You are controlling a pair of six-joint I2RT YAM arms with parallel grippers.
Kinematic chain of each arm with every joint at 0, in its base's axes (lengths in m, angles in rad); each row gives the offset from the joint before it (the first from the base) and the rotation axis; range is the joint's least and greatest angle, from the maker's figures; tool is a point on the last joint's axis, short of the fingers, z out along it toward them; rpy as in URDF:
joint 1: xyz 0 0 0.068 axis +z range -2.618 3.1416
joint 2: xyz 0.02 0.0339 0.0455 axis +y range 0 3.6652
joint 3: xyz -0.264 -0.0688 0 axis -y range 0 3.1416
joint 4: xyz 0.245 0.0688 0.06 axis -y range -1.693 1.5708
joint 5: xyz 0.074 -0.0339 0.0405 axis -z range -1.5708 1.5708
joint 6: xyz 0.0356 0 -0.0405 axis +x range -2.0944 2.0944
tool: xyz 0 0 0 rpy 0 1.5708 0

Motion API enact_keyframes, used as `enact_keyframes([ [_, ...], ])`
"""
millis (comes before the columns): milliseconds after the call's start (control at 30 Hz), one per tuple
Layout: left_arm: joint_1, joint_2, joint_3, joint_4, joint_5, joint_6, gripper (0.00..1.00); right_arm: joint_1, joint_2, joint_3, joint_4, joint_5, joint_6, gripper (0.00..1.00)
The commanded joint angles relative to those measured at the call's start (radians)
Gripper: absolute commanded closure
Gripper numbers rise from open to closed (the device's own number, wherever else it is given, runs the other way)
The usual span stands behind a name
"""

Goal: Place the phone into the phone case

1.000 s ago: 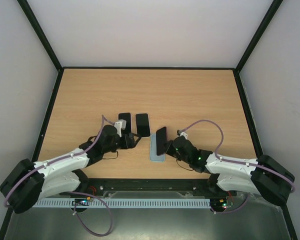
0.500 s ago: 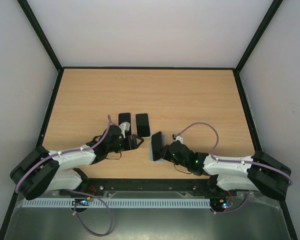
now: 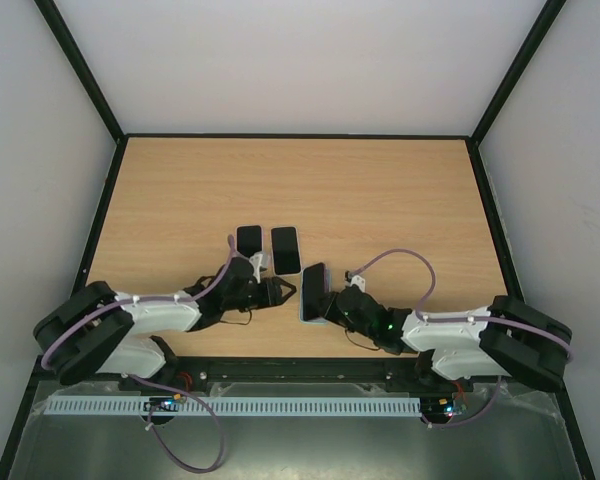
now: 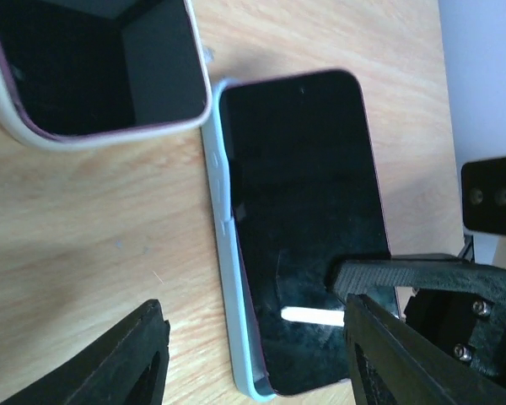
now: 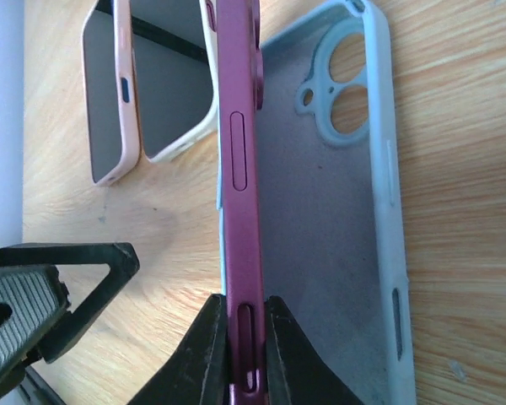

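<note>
Currently the right tool (image 5: pixel 240 325) is clenched on the phone (image 5: pixel 239 169), its fingers pinching both faces near one end. Phone stands tilted on one long edge, along the wall of the light blue phone case (image 5: pixel 386 211) on the left arm's side, screen facing that arm. Other long edge is up off the case. Can't tell if the lower edge is seated under the rim. Case lies flat on the tabletop (image 5: pixel 464 126), open side up. Left tool (image 3: pixel 283 290) is released, jaws spread, holding nothing, low and just beside the case. Pink-rimmed item (image 5: pixel 110 93) and white-rimmed item (image 5: pixel 173 93) lie side by side farther out.
</note>
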Motion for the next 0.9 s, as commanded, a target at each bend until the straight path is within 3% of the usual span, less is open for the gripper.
enact_keyframes([
  [0,-0.045,0.049,-0.007,0.078,-0.007,-0.042,0.43,0.007,0.045,-0.02,-0.019,0.027,0.03,0.89],
  [200,-0.064,0.103,0.009,0.088,-0.005,-0.052,0.47,0.007,-0.005,-0.007,-0.097,0.036,0.027,0.74],
  [333,-0.073,0.121,0.013,0.104,-0.005,-0.057,0.49,0.007,-0.077,-0.005,-0.173,0.073,0.023,0.69],
  [400,-0.082,0.128,0.015,0.107,-0.011,-0.056,0.49,0.007,-0.099,-0.013,-0.181,0.083,0.022,0.71],
  [567,-0.098,0.163,0.02,0.133,-0.005,-0.066,0.51,0.007,-0.088,-0.013,-0.157,0.063,0.014,0.88],
  [867,-0.139,0.22,0.03,0.198,0.013,-0.101,0.59,0.007,0.022,-0.035,-0.003,-0.013,0.066,0.9],
])
